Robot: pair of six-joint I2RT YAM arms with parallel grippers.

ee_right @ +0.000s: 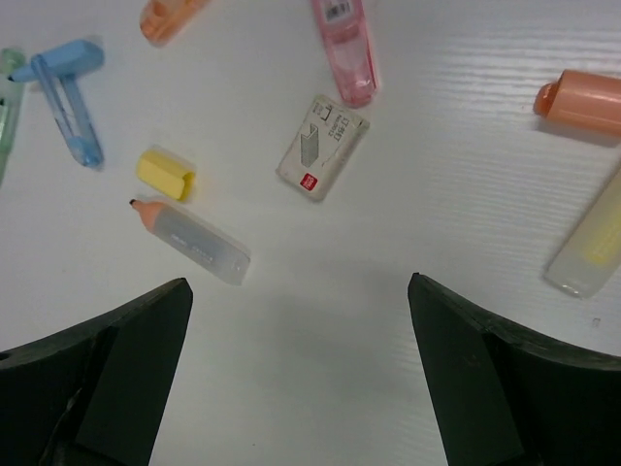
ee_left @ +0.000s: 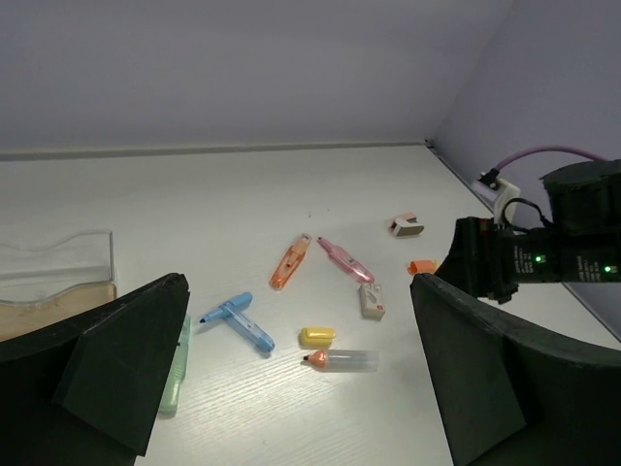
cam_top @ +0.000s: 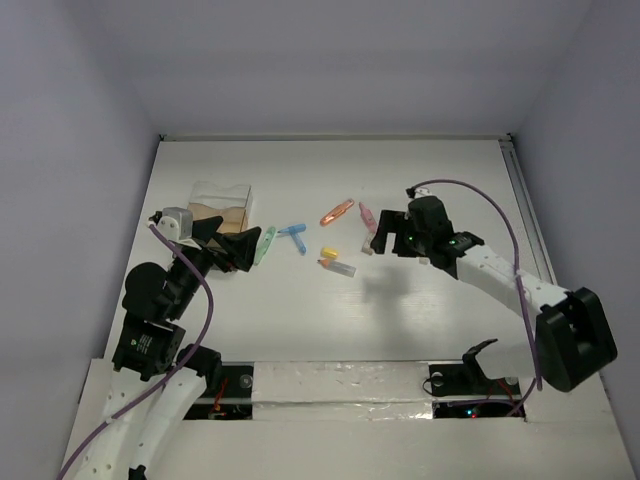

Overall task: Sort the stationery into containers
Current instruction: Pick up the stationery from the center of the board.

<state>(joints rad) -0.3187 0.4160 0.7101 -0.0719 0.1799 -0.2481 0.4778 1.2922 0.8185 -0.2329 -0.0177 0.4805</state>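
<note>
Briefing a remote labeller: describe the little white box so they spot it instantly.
On the white table, look just ahead of the right gripper. Beside the pink piece lies the box: the only white, flat rectangle there, printed, with a red mark.

Left hand (cam_top: 248, 252) and right hand (cam_top: 378, 232), jaws spread wide.

Two white arms with black joints.
The left arm (cam_top: 145, 345) and right arm (cam_top: 495, 272) each carry a looping purple cable (cam_top: 480, 192) and end in black wedge-shaped fingers (ee_right: 485, 388); small green lights (ee_left: 537, 259) dot the right wrist.
</note>
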